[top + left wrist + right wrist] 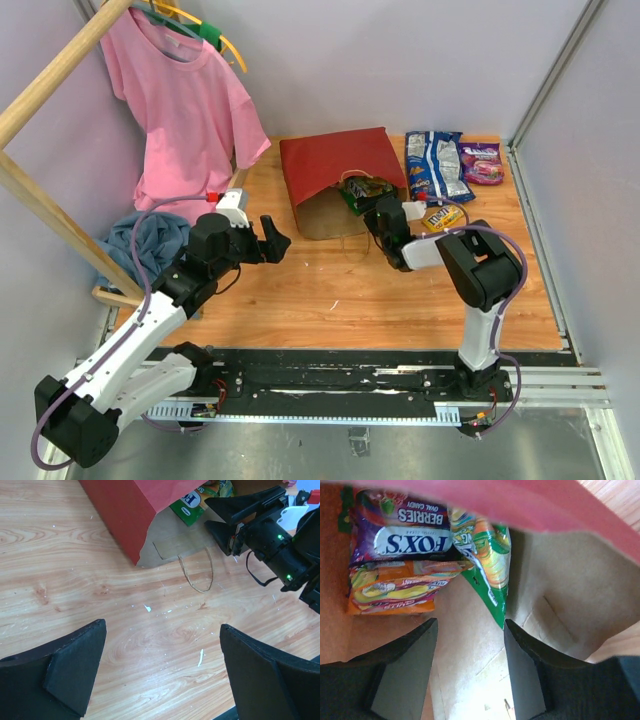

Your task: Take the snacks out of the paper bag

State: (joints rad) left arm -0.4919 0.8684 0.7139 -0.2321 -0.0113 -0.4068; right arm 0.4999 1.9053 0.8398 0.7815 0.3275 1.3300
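Note:
The red paper bag (335,160) lies on its side with its brown mouth toward me. My right gripper (381,212) is open at the mouth, with nothing between its fingers. In the right wrist view my right gripper (470,626) faces a purple Fox's Berries packet (405,535), an orange packet (395,592) and a green packet (490,555) inside the bag; the green one's corner hangs just above the right finger (525,670). My left gripper (279,238) is open over bare wood left of the bag, also shown in the left wrist view (162,630). A blue-white cookie bag (437,165), a purple bag (482,162) and a yellow pack (442,217) lie outside.
A pink shirt (185,110) hangs from a wooden rack at the back left, with a blue cloth heap (150,240) beneath it. The bag's twisted handle (197,575) lies on the wooden table (330,300). Grey walls close the sides.

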